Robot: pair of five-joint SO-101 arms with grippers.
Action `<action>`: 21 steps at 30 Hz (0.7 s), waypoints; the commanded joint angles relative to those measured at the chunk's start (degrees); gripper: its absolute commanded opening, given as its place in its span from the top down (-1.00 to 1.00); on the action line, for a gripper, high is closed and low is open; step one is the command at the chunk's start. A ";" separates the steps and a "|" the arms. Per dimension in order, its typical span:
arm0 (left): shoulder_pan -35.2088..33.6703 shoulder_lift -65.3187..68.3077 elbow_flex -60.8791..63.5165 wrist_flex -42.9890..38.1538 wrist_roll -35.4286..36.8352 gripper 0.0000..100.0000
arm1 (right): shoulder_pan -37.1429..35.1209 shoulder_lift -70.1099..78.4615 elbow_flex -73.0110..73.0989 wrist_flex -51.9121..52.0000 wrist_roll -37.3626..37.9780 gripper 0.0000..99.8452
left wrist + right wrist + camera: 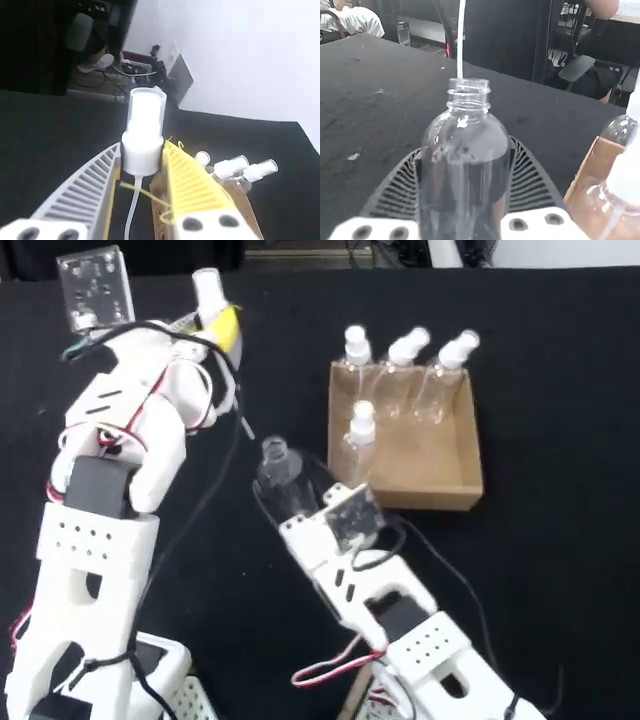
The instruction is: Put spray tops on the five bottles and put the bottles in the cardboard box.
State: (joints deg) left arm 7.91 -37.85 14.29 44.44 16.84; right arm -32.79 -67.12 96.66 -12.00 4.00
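My left gripper (215,315) (145,155) is shut on a white spray top (208,288) (144,131), held up at the back left of the black table; its thin dip tube (131,210) (460,37) hangs down. My right gripper (285,495) (465,185) is shut on a clear open-necked bottle (277,472) (465,165), upright just left of the cardboard box (455,465) (247,212) (587,165). The dip tube's lower end hangs just behind that bottle's mouth. Several capped bottles (395,375) (235,167) stand in the box.
The black table (540,370) has free room right of the box and at the back. A grey camera circuit board (95,285) is mounted on my left arm near its wrist. Red and black cables (330,665) trail beneath the right arm.
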 commanded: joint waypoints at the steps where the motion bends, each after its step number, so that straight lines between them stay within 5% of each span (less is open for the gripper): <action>1: 1.10 -6.07 -3.82 0.70 0.53 0.94 | -0.53 -1.19 -0.04 -2.11 -0.09 0.98; 9: 1.27 -16.00 -2.68 2.55 0.53 0.94 | -0.53 -1.19 -0.04 -2.37 -0.09 0.98; 16: 8.31 -16.35 -1.45 2.46 0.09 0.94 | -0.53 -1.19 -0.04 -2.37 -0.09 0.98; 21: 6.55 -13.89 0.48 -0.97 -0.35 0.94 | -0.44 -1.19 -0.04 -2.37 -0.09 0.98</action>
State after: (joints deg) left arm 15.38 -53.49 14.64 46.02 16.84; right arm -32.79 -67.12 96.66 -12.70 4.00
